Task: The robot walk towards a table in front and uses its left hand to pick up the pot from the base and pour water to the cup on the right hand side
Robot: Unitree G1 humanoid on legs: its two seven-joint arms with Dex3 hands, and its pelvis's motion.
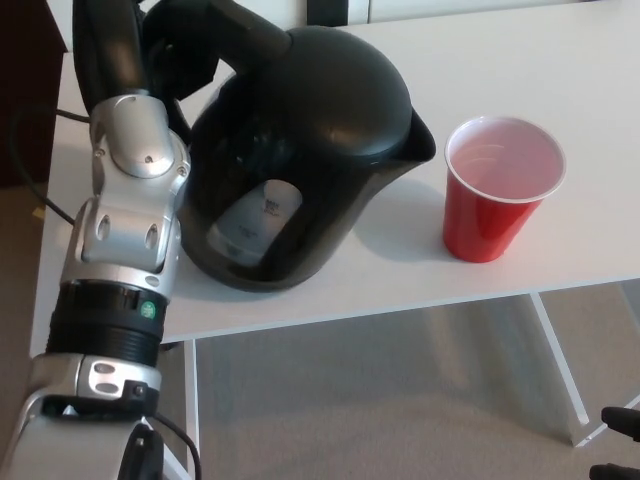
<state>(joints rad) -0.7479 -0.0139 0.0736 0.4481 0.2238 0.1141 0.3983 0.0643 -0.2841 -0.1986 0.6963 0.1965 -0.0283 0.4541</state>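
Observation:
A glossy black electric kettle point(300, 150) fills the left half of the head view, its spout pointing right toward the cup. My left hand point(125, 45) is shut on the kettle's handle at the upper left, with the silver forearm point(125, 240) rising from the bottom left. The kettle is roughly upright, tilted a little to the right; whether it rests on the table or is held just above it I cannot tell. A red plastic cup point(500, 190) stands upright on the white table point(560, 70), just right of the spout. Its base is visible. My right hand's fingertips show at the bottom right corner.
The table's front edge point(420, 305) runs across the middle, with white table legs point(560, 370) and grey carpet below. A dark cabinet point(25, 90) stands at the far left. A black cable point(25, 150) trails off the table's left side.

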